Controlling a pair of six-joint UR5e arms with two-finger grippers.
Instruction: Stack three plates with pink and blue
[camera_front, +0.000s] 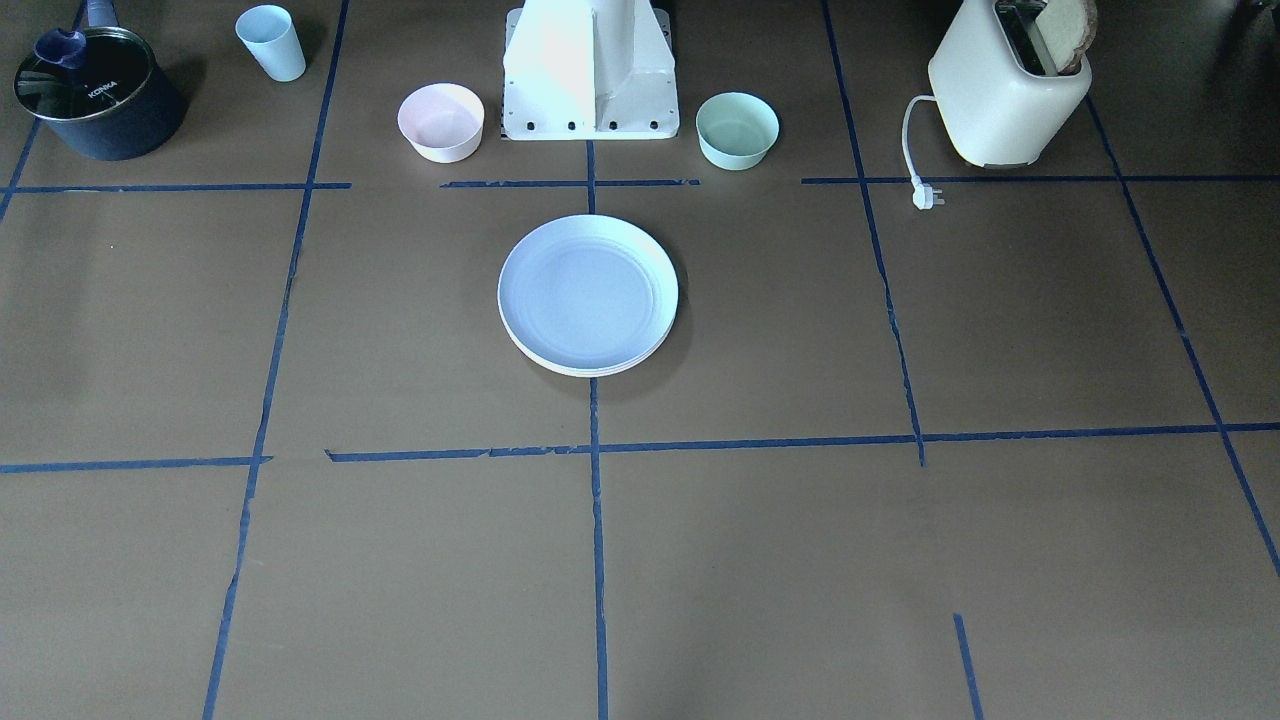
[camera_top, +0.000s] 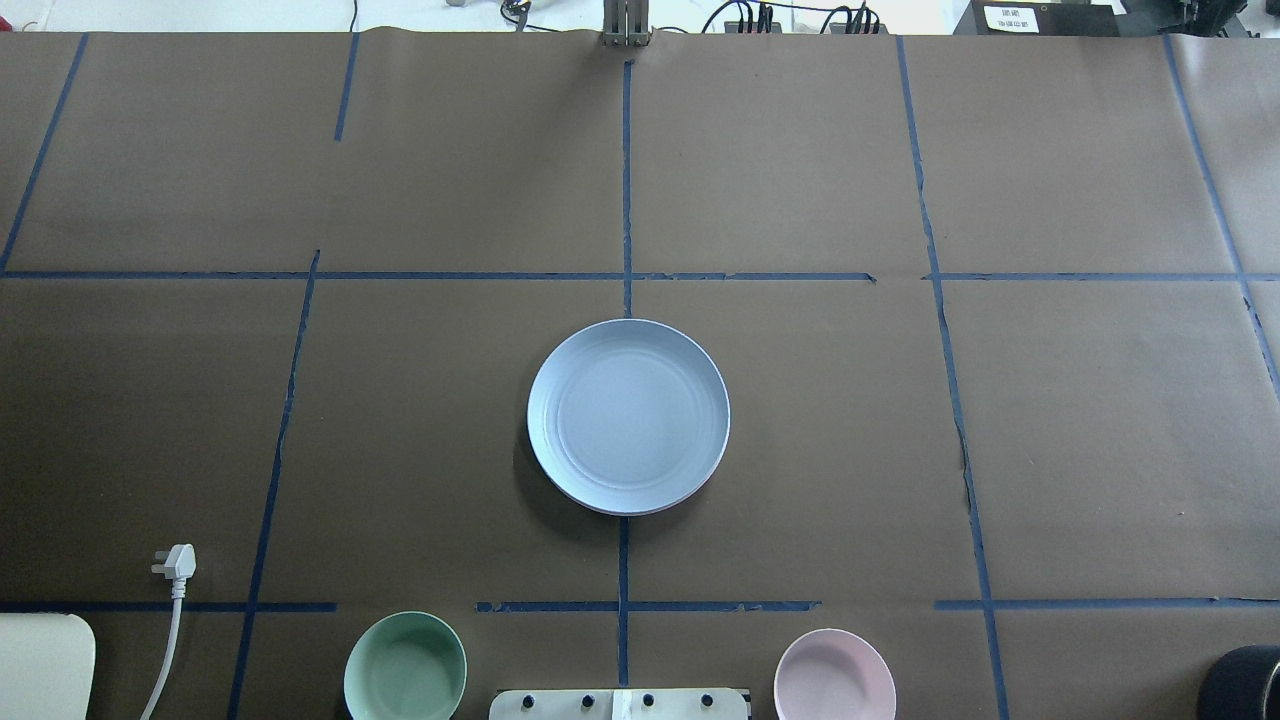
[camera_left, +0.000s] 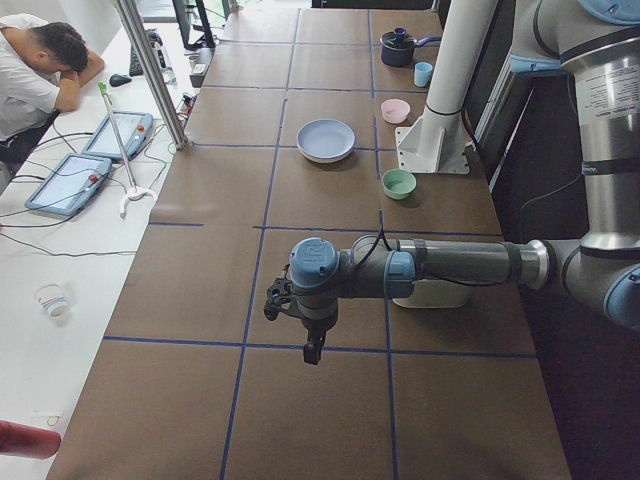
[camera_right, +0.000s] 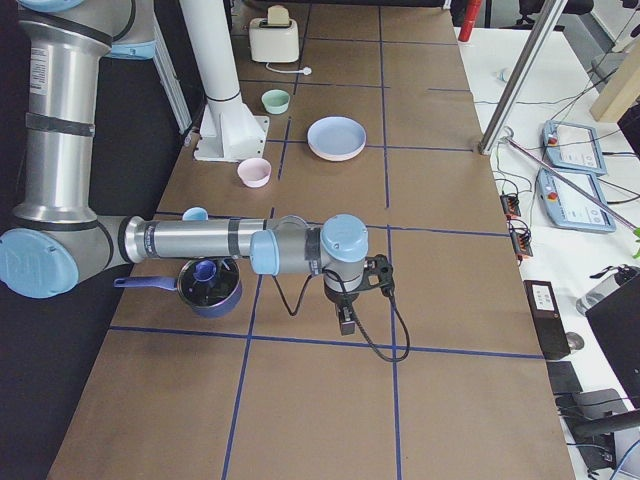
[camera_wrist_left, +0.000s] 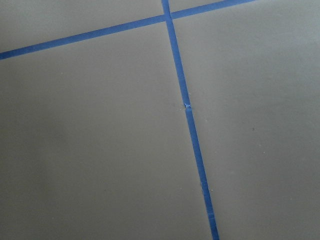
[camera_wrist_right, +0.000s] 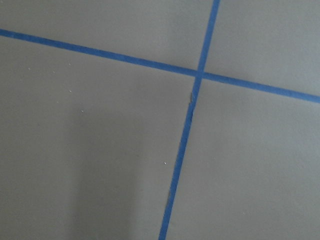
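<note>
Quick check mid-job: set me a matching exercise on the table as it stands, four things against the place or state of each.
Things:
1. light blue round matte plate
2. small light pink bowl
3. cream plastic toaster
4. dark blue metal pot with glass lid

Places or states:
A. holds a slice of bread
B. stands near the light blue cup
C. topmost of the stacked plates
D. beside the robot's base, on its right side

Pairs: 1-C, 2-D, 3-A, 4-B.
</note>
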